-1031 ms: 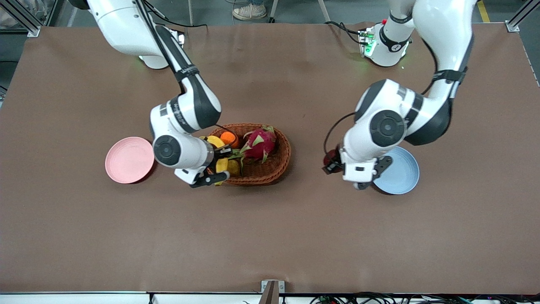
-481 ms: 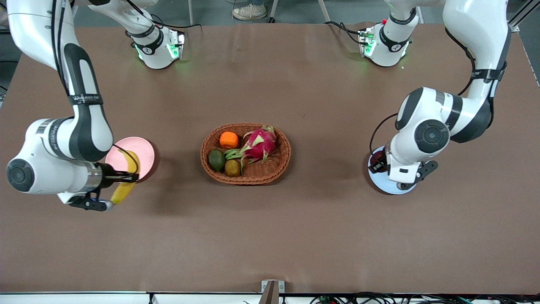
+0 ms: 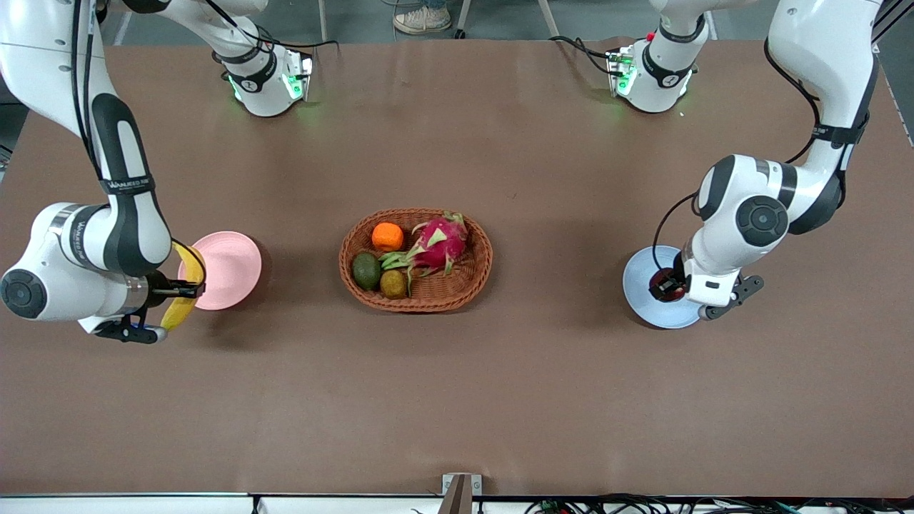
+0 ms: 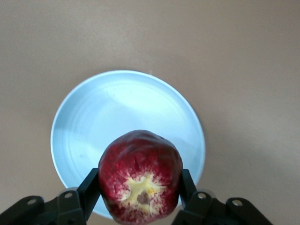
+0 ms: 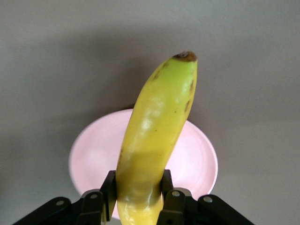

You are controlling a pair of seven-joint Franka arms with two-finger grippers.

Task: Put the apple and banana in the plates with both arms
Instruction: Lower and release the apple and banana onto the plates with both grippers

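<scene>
My left gripper (image 3: pixel 669 285) is shut on the dark red apple (image 3: pixel 661 283) and holds it over the pale blue plate (image 3: pixel 640 280). In the left wrist view the apple (image 4: pixel 140 174) sits between the fingers (image 4: pixel 90 183) above the blue plate (image 4: pixel 117 108). My right gripper (image 3: pixel 180 291) is shut on the yellow banana (image 3: pixel 183 298) and holds it over the edge of the pale pink plate (image 3: pixel 228 269) toward the right arm's end. In the right wrist view the banana (image 5: pixel 154 136) stands over the pink plate (image 5: pixel 93 154).
An oval brown wicker basket (image 3: pixel 478 268) stands mid-table between the plates. It holds a pink dragon fruit (image 3: pixel 437 243), an orange (image 3: pixel 387 236), a green avocado (image 3: pixel 366 270) and a small brownish fruit (image 3: pixel 393 283).
My right gripper carried the banana out of the basket and on to the pink plate's outer edge. My left gripper carried the apple from beside the blue plate to over it.
</scene>
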